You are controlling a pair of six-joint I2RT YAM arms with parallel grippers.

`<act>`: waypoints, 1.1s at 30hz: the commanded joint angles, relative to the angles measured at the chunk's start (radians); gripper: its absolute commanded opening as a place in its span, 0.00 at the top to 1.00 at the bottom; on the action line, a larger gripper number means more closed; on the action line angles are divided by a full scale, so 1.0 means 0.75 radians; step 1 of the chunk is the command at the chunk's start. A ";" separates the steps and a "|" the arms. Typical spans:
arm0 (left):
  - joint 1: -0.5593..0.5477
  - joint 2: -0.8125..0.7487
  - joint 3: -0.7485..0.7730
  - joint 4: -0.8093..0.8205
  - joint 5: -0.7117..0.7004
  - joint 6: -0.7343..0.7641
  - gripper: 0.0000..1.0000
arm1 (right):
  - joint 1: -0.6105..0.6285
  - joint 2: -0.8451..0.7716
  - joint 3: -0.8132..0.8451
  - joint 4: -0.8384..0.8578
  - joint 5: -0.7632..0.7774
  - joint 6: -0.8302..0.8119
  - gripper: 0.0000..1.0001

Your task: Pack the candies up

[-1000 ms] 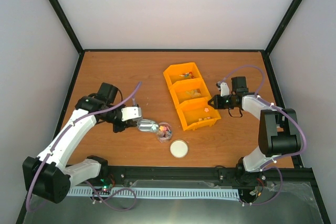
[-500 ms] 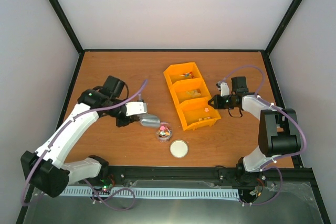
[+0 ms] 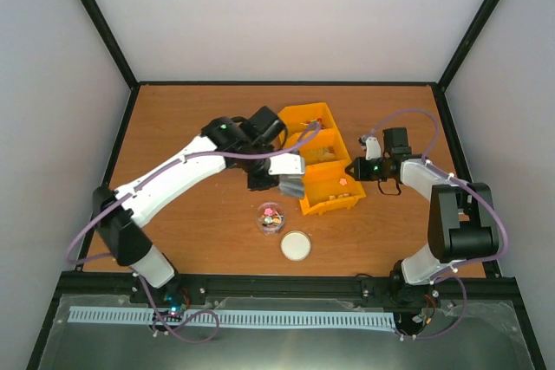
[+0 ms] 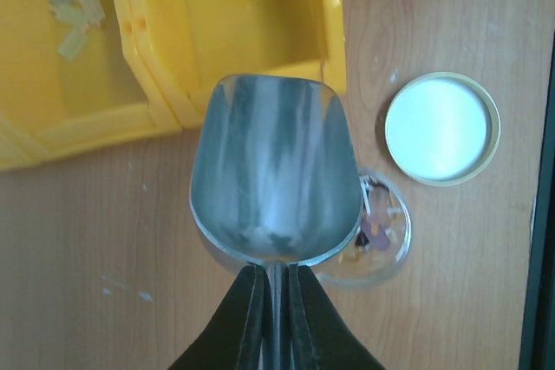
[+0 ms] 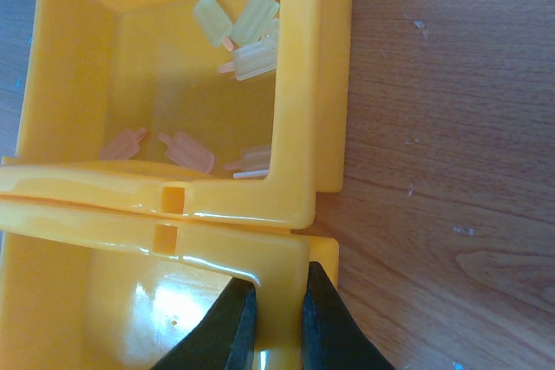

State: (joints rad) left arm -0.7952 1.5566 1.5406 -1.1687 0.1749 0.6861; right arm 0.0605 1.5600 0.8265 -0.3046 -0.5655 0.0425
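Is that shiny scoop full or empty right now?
Empty. The metal scoop shows only bare, shiny metal inside in the left wrist view; nothing lies in its bowl.

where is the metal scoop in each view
top external: metal scoop is mid-table, against the left side of the nearest bin.
left wrist: scoop fills the centre, bowl empty, handle gripped in the left end effector.
right wrist: not in it.
shared landmark: the yellow bin row.
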 commanded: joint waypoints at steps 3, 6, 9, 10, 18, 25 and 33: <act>-0.119 0.243 0.304 -0.139 -0.139 -0.113 0.99 | -0.007 -0.051 -0.006 0.095 -0.041 0.001 0.97; -0.167 0.368 0.411 -0.192 -0.193 -0.097 0.99 | -0.005 -0.051 -0.006 0.097 -0.042 0.002 0.97; -0.211 0.472 0.505 -0.254 -0.226 -0.080 0.99 | -0.004 -0.051 -0.008 0.099 -0.044 0.003 0.97; -0.219 0.502 0.535 -0.269 -0.231 -0.077 0.99 | -0.005 -0.051 -0.008 0.099 -0.044 0.003 0.97; -0.236 0.776 0.837 -0.421 -0.168 -0.060 0.99 | -0.004 -0.046 -0.008 0.100 -0.051 0.011 0.97; -0.236 0.817 0.710 -0.279 0.032 -0.073 0.99 | -0.005 -0.046 -0.013 0.099 -0.052 0.017 0.97; -0.234 0.741 0.319 0.136 0.122 -0.195 0.99 | -0.004 -0.033 -0.017 0.094 -0.042 0.031 0.97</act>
State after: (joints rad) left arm -0.9485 2.0819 1.8969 -1.1923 0.1280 0.6079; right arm 0.0612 1.5467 0.8162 -0.3054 -0.5568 0.0086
